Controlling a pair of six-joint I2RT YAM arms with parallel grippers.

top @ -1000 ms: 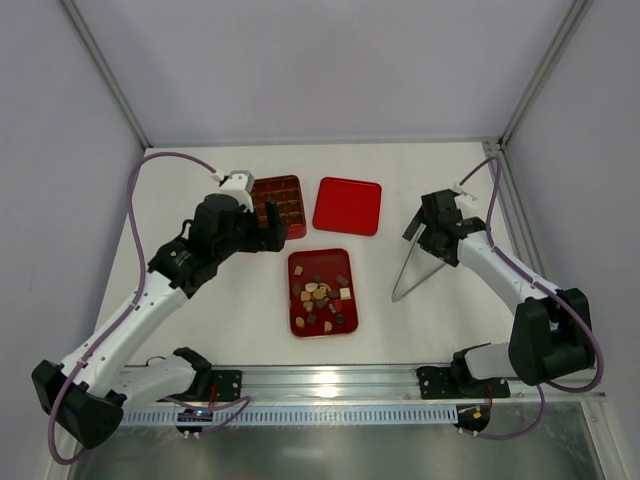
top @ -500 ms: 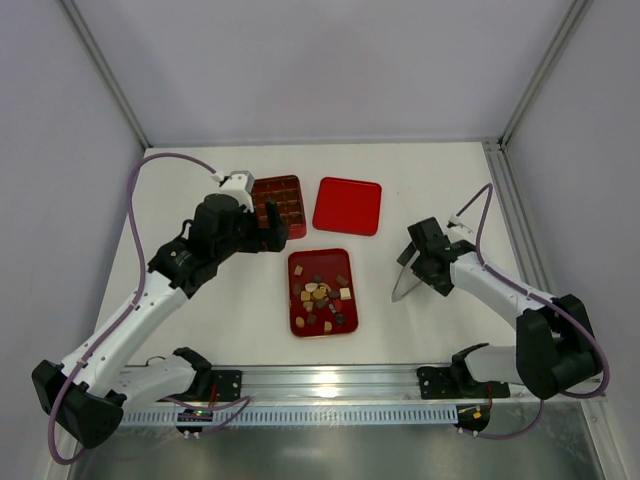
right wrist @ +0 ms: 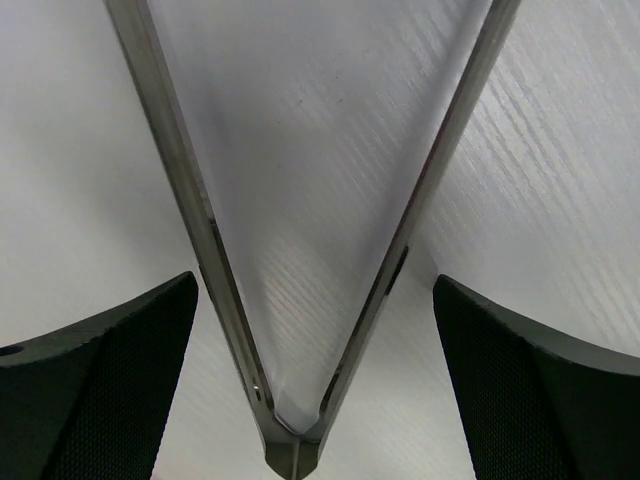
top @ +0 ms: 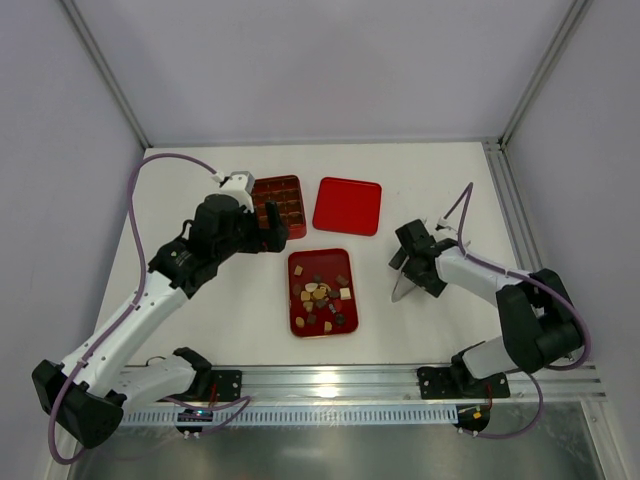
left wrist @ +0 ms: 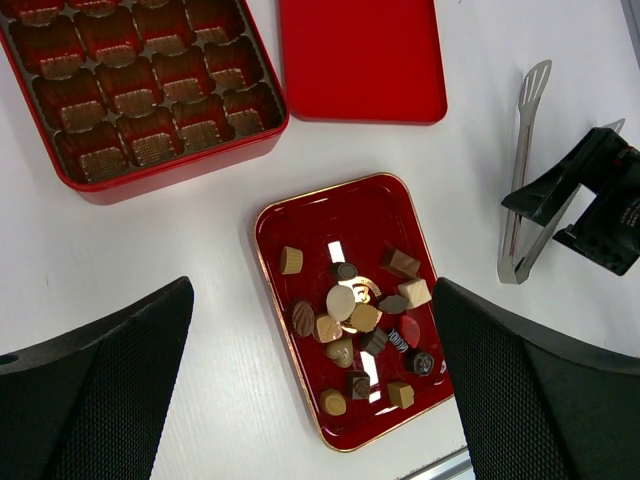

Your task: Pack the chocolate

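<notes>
Top view looks down from behind on the whole surface. Left wrist looks down from above; right wrist hangs close over the tongs, shared by all three.

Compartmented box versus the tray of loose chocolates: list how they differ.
The compartmented box is split into a grid of cells; the tray is one open well. The box's cells look empty; the tray holds a loose heap of chocolates. The box has taller walls; the tray is shallow. Both are red, with rounded corners, lying flat on the white table.
</notes>
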